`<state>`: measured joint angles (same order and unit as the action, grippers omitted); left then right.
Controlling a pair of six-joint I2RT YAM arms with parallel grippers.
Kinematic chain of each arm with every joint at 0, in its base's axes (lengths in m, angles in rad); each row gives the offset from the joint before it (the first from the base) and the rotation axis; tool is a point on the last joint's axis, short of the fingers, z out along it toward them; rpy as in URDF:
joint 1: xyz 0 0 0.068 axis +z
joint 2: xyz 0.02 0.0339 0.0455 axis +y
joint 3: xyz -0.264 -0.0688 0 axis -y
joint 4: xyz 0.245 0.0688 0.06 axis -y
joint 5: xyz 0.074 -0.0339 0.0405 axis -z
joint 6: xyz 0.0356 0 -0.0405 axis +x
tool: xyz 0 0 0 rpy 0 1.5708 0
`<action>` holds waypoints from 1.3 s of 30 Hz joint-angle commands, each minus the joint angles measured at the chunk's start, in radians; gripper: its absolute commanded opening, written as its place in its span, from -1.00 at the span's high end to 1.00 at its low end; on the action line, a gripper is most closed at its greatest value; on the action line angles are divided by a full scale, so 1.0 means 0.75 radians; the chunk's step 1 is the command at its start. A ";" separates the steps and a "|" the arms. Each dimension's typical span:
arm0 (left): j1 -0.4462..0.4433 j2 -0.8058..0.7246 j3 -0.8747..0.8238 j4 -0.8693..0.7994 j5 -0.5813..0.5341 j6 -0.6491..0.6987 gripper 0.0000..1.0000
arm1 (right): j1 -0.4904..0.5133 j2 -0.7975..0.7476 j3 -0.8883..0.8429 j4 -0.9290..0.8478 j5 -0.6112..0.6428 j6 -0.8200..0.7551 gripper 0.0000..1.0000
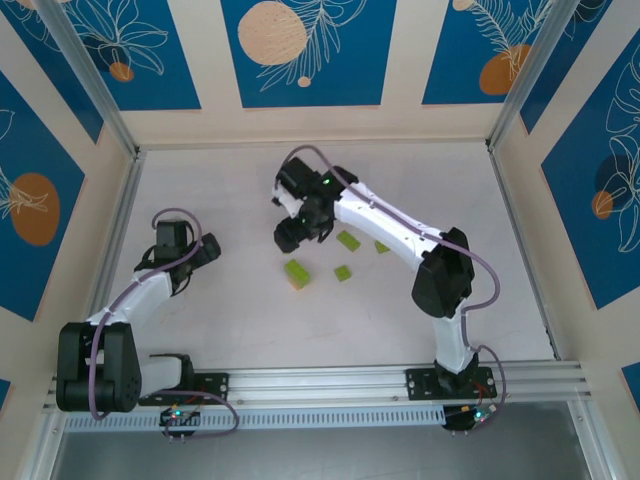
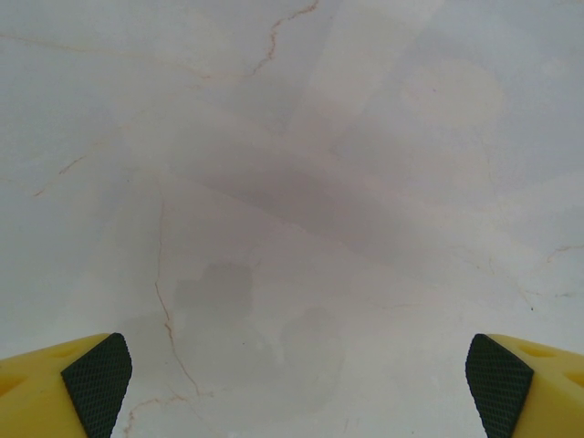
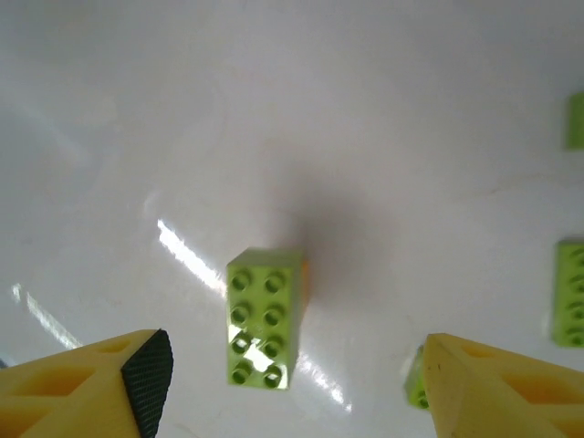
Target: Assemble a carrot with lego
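The carrot (image 1: 297, 273) lies on the white table as a lime-green brick stacked on an orange one. From the right wrist it is a green eight-stud brick (image 3: 263, 319) with an orange sliver (image 3: 307, 274) along its right side. My right gripper (image 1: 292, 238) hovers just behind it, open (image 3: 297, 392). The brick lies well below the spread fingers and touches neither. Loose green lego lie at the right (image 1: 348, 240), (image 1: 343, 273), (image 1: 382, 247). My left gripper (image 1: 205, 250) stands open over bare table (image 2: 297, 392), holding nothing.
More green bricks sit at the right edge of the right wrist view (image 3: 575, 119), (image 3: 570, 292), and one peeks from behind the right finger (image 3: 417, 388). Walls enclose the table (image 1: 200, 180) on three sides, with a metal rail (image 1: 330, 382) along the near edge.
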<state>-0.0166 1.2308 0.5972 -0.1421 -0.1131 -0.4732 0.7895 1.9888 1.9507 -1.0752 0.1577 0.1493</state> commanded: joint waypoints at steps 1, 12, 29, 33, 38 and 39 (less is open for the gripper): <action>0.022 -0.012 0.005 -0.002 0.009 -0.015 -0.94 | -0.108 0.081 0.121 -0.074 0.042 -0.088 -0.47; 0.022 0.011 0.015 0.001 0.010 -0.012 -0.94 | -0.375 0.473 0.315 0.060 -0.018 -0.335 -0.43; 0.026 0.050 0.023 0.014 0.006 -0.007 -0.93 | -0.393 0.679 0.423 0.091 -0.074 -0.401 -0.33; 0.026 0.047 0.020 0.014 0.006 -0.007 -0.93 | -0.382 0.704 0.445 0.082 -0.066 -0.405 -0.30; 0.028 0.046 0.021 0.012 0.006 -0.006 -0.94 | -0.368 0.736 0.479 0.066 -0.047 -0.413 -0.21; 0.028 0.046 0.021 0.012 0.005 -0.007 -0.93 | -0.368 0.742 0.487 0.060 -0.047 -0.412 -0.17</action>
<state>-0.0147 1.2648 0.5972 -0.1417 -0.1127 -0.4728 0.5041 2.5134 2.2848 -0.9974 0.1310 -0.1436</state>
